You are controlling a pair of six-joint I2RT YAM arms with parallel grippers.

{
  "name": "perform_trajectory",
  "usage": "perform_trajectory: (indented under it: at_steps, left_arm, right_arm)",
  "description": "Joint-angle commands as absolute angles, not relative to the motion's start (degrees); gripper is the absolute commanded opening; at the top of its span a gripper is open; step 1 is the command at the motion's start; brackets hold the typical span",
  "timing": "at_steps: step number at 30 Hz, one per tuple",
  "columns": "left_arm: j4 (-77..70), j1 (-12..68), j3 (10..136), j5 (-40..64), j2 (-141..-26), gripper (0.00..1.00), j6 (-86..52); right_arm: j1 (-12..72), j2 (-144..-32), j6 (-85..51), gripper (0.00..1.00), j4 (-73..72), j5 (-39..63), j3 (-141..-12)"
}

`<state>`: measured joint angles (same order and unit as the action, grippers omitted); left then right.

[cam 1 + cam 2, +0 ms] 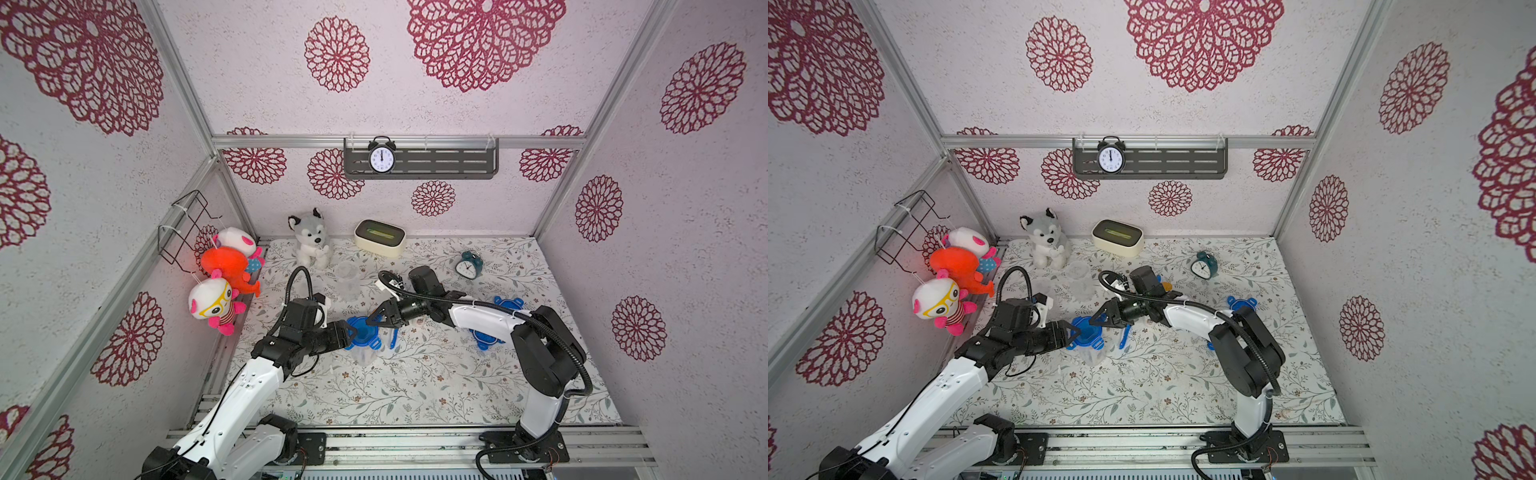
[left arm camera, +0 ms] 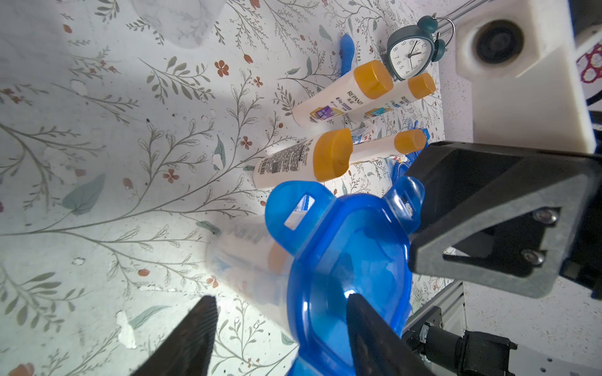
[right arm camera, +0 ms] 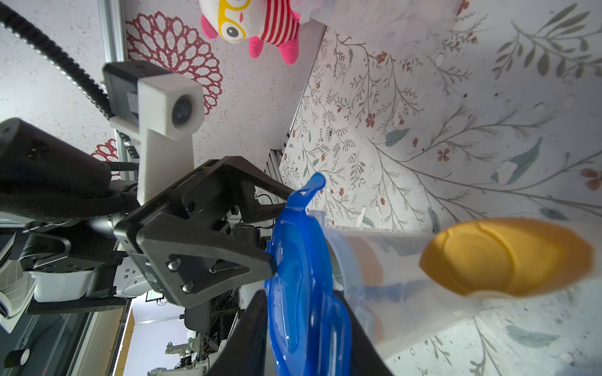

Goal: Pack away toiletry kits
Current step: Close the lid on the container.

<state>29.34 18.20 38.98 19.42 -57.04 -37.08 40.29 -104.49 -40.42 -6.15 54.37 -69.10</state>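
Packing how far along?

One kit is nearly shut. A blue lid (image 1: 365,332) sits at the mouth of a tilted cup (image 1: 365,355) mid-counter (image 1: 415,386), with a bottle (image 2: 277,257) inside. Four loose bottles (image 2: 338,97), spare lids (image 1: 484,343) and empty cups (image 1: 347,274) wait.

And the jaws?

Left gripper (image 1: 353,330): jaws apart, tips against the lid. Right gripper (image 1: 374,319): jaws straddle the lid's rim; gripping or not, cannot tell.

Obstacles?

The right arm hides the loose bottles in both top views. A clock (image 1: 469,264) stands beside them.
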Motion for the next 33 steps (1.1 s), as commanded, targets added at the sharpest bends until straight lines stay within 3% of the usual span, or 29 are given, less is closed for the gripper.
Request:
perform_trajectory:
  at_steps: [1,33]
  left_arm:
    - [33.84,17.67,38.85,16.45,-58.07,0.66,-35.84]
    - [34.63,17.82,38.85,15.53,-56.50,0.61,-35.50]
  right_arm:
    - [39.90,-103.50,-37.02,0.34,-0.66,49.03,-69.59]
    - [40.96,-100.36,-31.23,0.38,1.41,48.14,-70.22]
